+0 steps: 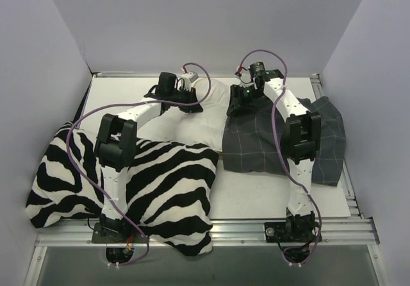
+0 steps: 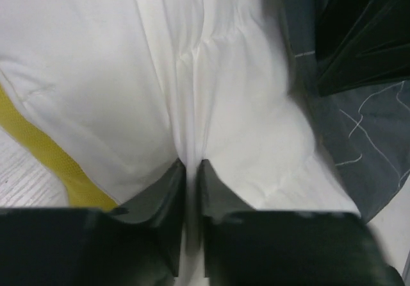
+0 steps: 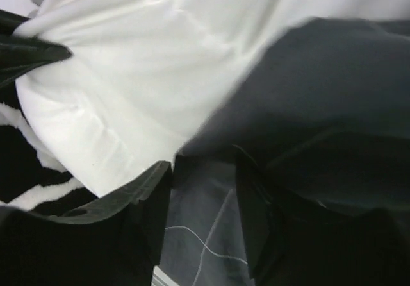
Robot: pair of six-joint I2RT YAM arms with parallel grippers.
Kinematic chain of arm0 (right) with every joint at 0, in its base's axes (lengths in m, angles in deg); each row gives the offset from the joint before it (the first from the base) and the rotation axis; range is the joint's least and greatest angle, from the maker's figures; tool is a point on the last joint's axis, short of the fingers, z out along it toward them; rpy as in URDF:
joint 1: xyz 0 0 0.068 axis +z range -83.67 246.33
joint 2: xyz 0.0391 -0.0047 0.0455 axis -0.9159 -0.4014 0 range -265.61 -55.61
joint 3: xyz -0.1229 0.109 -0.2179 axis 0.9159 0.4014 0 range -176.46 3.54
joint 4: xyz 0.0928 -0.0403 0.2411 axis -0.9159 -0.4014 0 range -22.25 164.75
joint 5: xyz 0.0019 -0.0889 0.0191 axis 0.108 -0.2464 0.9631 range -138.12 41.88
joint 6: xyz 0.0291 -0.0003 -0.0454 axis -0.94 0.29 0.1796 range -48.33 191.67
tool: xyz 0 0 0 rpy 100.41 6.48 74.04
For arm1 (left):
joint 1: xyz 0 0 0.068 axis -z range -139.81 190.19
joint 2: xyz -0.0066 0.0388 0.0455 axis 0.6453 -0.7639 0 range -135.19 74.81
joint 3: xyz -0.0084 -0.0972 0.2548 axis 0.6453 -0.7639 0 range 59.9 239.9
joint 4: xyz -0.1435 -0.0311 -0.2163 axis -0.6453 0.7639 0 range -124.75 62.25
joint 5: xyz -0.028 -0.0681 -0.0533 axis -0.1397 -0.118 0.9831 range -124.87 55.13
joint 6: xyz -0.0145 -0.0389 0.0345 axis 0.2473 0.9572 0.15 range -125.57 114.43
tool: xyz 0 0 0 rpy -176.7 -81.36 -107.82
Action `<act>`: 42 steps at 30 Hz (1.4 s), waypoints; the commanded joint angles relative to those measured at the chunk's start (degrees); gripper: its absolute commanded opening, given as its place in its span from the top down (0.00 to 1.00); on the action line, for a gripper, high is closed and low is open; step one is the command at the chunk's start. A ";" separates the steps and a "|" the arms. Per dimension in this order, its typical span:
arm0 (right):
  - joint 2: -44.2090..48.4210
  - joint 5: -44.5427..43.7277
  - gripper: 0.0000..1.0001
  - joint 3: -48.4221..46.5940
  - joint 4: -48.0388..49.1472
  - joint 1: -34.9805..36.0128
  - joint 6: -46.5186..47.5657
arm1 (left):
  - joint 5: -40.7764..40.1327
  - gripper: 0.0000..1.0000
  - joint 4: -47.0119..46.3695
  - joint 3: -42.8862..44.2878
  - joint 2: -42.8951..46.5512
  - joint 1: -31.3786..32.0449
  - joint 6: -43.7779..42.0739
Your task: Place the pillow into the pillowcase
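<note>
My left gripper (image 2: 192,165) pinches a fold of the pillow (image 2: 115,74) beside the pillowcase (image 3: 333,81) edge. My right gripper (image 3: 204,167) straddles that edge, and I cannot tell whether it grips. The zebra cushion (image 1: 173,177) crowds the near left.

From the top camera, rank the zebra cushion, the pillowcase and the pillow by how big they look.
1. zebra cushion
2. pillowcase
3. pillow, partly hidden, so only its visible part is ranked.
</note>
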 commanded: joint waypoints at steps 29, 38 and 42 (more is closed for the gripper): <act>-11.43 -19.96 0.60 -20.96 4.73 -5.49 -2.86 | -11.74 0.03 21.00 35.28 -19.73 1.15 -11.04; -6.79 -7.49 1.00 -21.58 19.38 0.90 -4.61 | 0.44 0.70 20.04 41.24 -24.47 2.91 -9.21; -2.47 -0.54 1.00 -20.18 27.75 5.22 -5.06 | 5.39 0.98 10.92 40.91 -23.25 3.09 -1.21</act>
